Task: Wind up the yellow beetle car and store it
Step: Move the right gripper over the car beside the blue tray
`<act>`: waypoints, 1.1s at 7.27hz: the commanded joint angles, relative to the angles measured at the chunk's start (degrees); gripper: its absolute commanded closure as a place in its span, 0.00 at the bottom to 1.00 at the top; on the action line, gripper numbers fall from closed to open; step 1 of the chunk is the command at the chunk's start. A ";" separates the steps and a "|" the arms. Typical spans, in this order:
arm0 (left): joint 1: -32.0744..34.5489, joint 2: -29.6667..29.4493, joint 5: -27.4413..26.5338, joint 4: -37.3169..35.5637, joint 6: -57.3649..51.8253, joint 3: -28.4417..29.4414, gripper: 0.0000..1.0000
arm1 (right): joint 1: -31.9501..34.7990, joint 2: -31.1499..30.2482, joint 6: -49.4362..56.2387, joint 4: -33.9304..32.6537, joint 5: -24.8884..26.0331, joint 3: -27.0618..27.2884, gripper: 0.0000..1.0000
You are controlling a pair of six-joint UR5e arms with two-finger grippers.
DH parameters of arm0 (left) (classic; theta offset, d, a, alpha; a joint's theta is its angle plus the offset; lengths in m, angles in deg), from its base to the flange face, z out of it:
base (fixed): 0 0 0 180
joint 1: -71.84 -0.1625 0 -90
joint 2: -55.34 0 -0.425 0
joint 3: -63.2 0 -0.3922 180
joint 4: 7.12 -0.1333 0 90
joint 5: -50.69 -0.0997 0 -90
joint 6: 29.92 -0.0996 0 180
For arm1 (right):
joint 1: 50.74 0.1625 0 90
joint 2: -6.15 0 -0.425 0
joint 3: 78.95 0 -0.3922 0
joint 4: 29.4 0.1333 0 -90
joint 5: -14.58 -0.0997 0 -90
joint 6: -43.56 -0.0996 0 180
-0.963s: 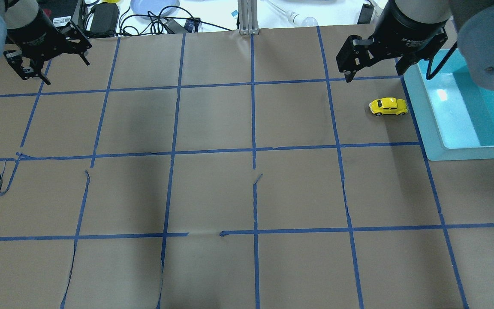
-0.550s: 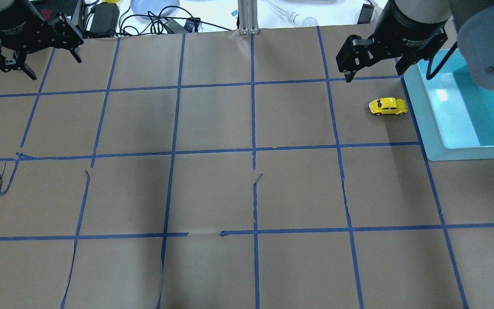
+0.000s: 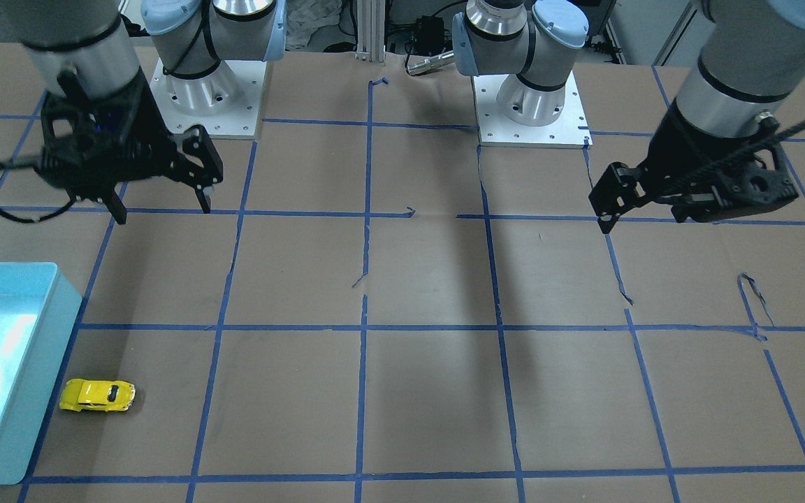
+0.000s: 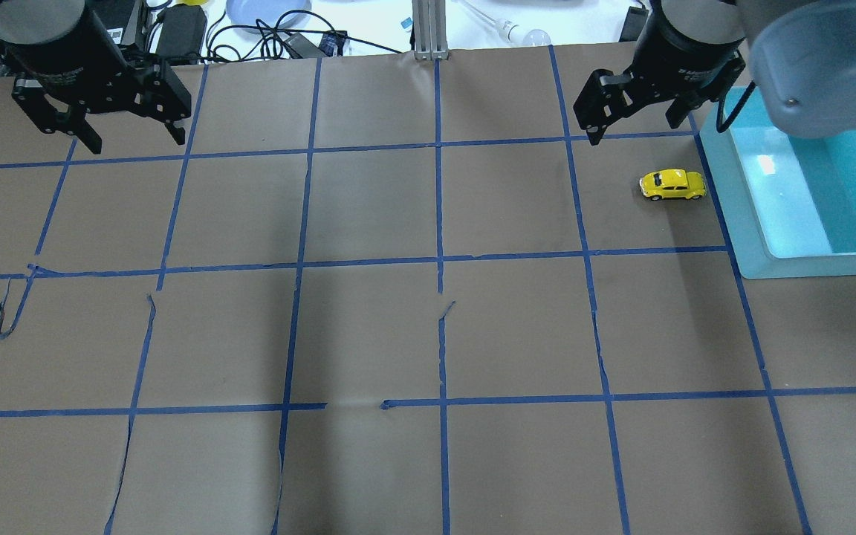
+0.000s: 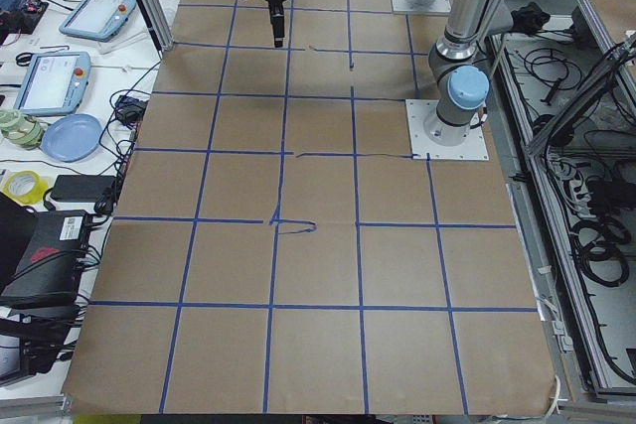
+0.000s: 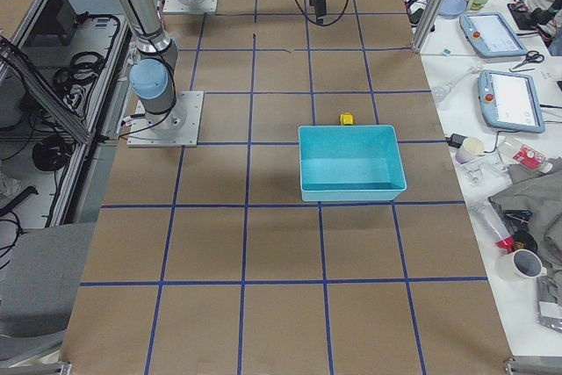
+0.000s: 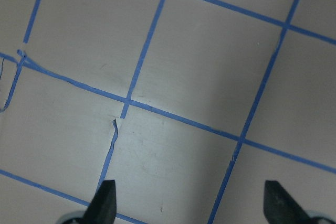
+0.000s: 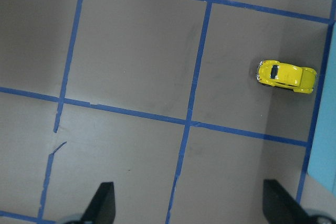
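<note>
The yellow beetle car (image 4: 672, 184) stands on its wheels on the brown paper, just left of the teal bin (image 4: 733, 200). It also shows in the front view (image 3: 97, 395), the right side view (image 6: 347, 118) and the right wrist view (image 8: 286, 76). My right gripper (image 4: 634, 130) is open and empty. It hangs above the table, on my side of the car and slightly to its left, apart from it (image 3: 163, 209). My left gripper (image 4: 136, 141) is open and empty at the far left (image 3: 647, 220), over bare paper (image 7: 191, 205).
The bin (image 3: 25, 363) holds nothing that I can see. Cables, a power brick and a blue plate (image 4: 268, 11) lie past the table's far edge, by a metal post (image 4: 428, 30). The arm bases (image 3: 207, 91) stand on the robot's side. Blue tape grids the paper.
My left gripper has swung right and toward the robot and has turned. My right gripper has barely moved. The car has not moved.
</note>
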 commanded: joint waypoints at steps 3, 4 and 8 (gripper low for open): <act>2.25 4.09 2.87 -0.20 -2.22 -3.32 0.00 | -8.94 14.63 39.28 -12.69 -1.14 -0.63 0.00; 2.25 4.53 2.96 -0.20 -2.22 -3.41 0.00 | -10.80 15.86 50.10 -14.54 -1.14 -0.37 0.00; 2.25 5.15 3.48 -0.11 -2.31 -5.16 0.00 | -14.93 24.20 86.73 -21.57 -1.05 -0.10 0.00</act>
